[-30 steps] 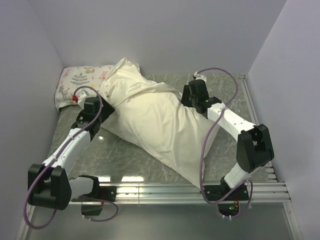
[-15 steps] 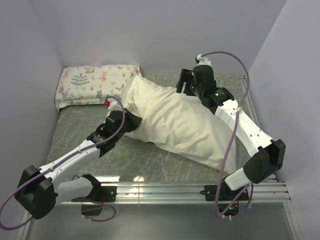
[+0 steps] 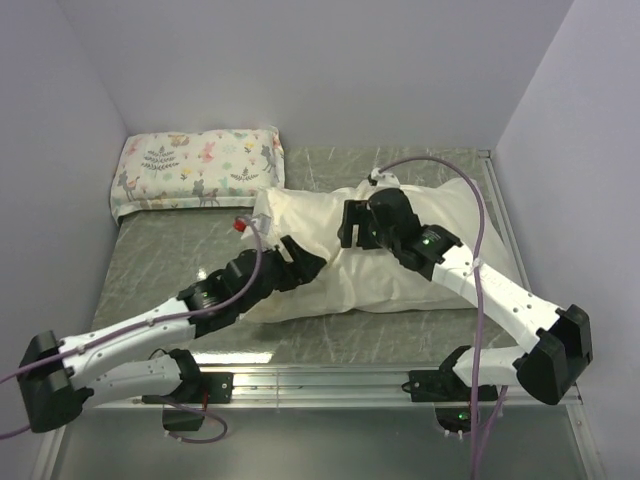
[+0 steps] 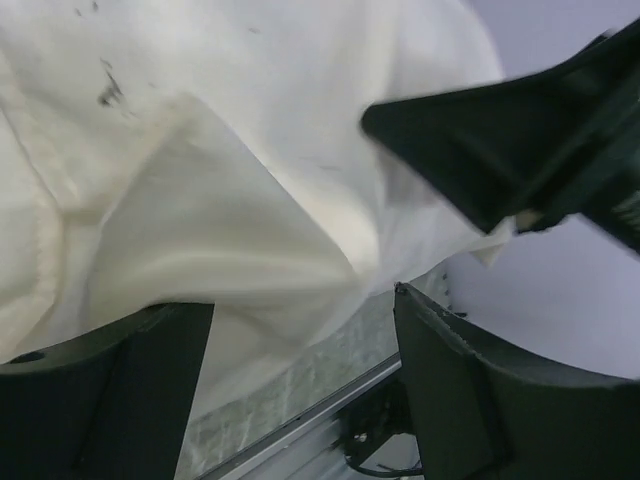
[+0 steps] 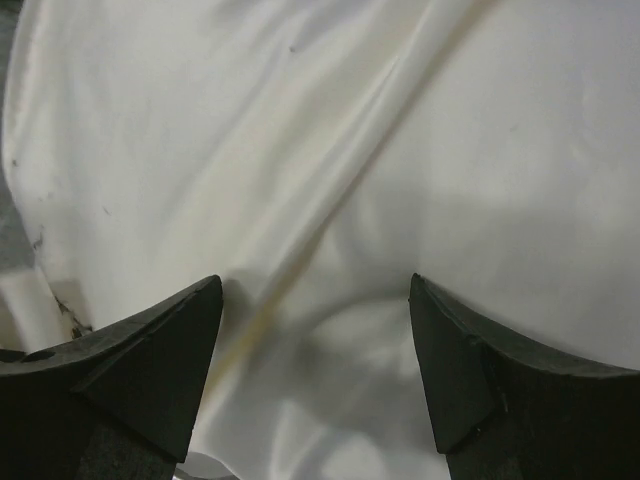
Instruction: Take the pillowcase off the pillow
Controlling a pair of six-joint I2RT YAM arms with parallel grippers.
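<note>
Both claws released on the cased pillow, no hem caught yet.
Top view: the pillow (image 3: 455,205) lies across the mid-bench (image 3: 170,250) inside its pillowcase (image 3: 390,275), with my left claw (image 3: 308,262) at its left end and my right claw (image 3: 350,225) on top. Left wrist: fingers spread, a cloth fold sagging between them, unpinched (I'd pinch one layer only). Right wrist: fingers wide, cloth beneath, nothing gripped; better it pins the pillow while the left pulls.
</note>
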